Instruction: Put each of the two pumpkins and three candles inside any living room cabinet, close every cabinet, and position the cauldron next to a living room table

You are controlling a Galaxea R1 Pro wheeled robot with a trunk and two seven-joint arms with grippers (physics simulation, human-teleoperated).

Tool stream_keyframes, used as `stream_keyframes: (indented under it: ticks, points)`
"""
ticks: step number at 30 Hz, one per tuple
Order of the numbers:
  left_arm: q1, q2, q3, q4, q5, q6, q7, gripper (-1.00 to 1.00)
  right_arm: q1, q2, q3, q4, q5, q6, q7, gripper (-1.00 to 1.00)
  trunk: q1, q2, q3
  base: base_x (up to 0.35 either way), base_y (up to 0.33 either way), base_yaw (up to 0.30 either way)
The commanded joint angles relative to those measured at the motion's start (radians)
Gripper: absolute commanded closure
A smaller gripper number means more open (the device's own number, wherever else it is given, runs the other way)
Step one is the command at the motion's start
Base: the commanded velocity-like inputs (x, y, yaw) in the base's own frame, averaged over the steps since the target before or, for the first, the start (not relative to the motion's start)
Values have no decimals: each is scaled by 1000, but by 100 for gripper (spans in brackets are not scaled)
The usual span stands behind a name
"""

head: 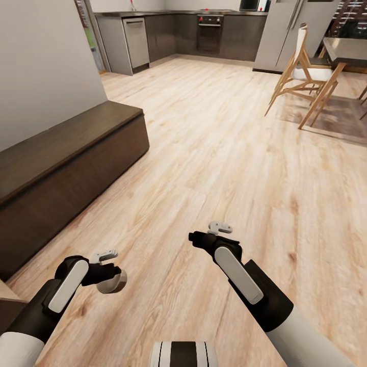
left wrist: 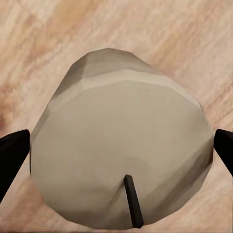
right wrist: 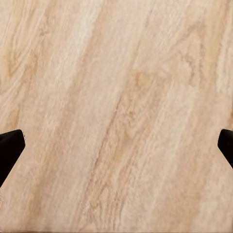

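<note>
One candle (left wrist: 121, 145) was in the left gripper (head: 113, 272), low in the left part of the head picture, and the fingers (left wrist: 12, 155) were closed against its two sides. In the left wrist picture the candle showed its pale top with a short dark wick, and the wooden floor (head: 219, 137) lay under it.

At the left edge of the head picture the cabinet (head: 66, 173) stood along the wall, long and dark brown. It had a drawer open at the lower left, and nothing lay on its top.

Lower right of the centre was the right gripper (head: 220, 228). It held nothing; its fingers (right wrist: 9, 150) stood far apart at the two edges of the right wrist picture, with bare floor between them.

In the upper right of the head picture stood a wooden chair (head: 306, 71) and part of a dining table (head: 346, 51); grey kitchen units (head: 168, 35) were at the top.

I judge the task was at an early or middle step: this candle had yet to go into the cabinet, where a drawer already stood open. How many other things were already inside, I cannot tell.
</note>
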Motion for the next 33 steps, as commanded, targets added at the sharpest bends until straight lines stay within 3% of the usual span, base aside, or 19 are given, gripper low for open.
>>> stream_keyframes:
  ticks: [1, 20, 33]
  points:
    - [-1, 1, -2, -1, 10, 1, 10, 100, -1, -1, 2, -2, -6, 3, -8, -100, 0, 0, -2, 9, -32, 244]
    - [-1, -7, -15, -1, 13, 1, 10, 100, -1, -2, 2, -9, -5, 1, 1, -100, -9, 4, 68, 1, -3, 60]
    - [-1, -9, -16, 0, 14, 1, 12, 100, -1, -2, 3, -9, -5, 1, 1, -100, -15, 7, 123, -14, 0, 242]
